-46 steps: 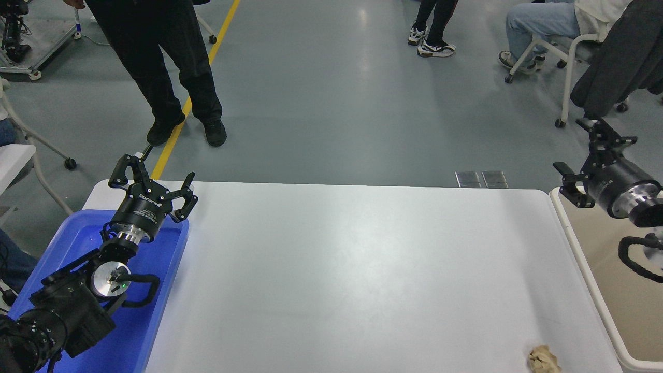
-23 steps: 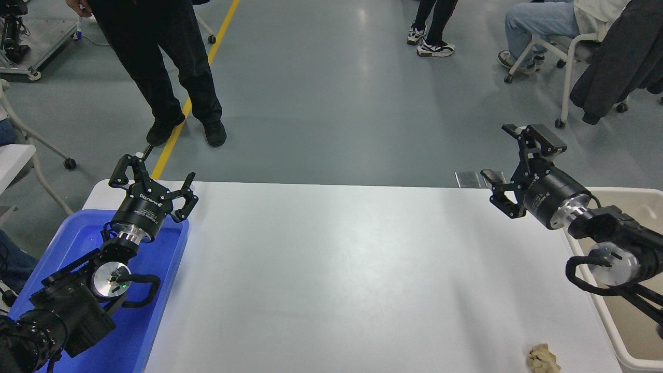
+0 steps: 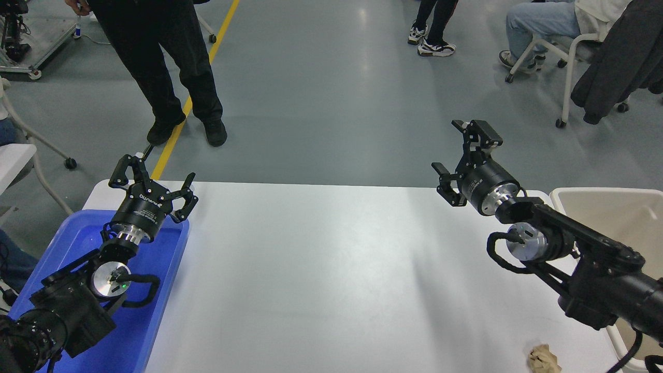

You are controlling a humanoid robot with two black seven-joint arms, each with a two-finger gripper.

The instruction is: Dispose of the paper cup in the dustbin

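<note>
Two containers flank the table, blue tray under the left gripper, dustbin right; both grippers' jaws apart.

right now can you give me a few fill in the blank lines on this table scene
1. The left gripper hangs over a ____ tray.
2. The right gripper has its fingers ____.
3. The beige dustbin stands at the table's ____ end.
4. A crumpled ____ paper wad lies near the table's front edge.

Missing words: blue; open; right; brown

Bright, even overhead light; soft glare on table; sharp focus.
</note>
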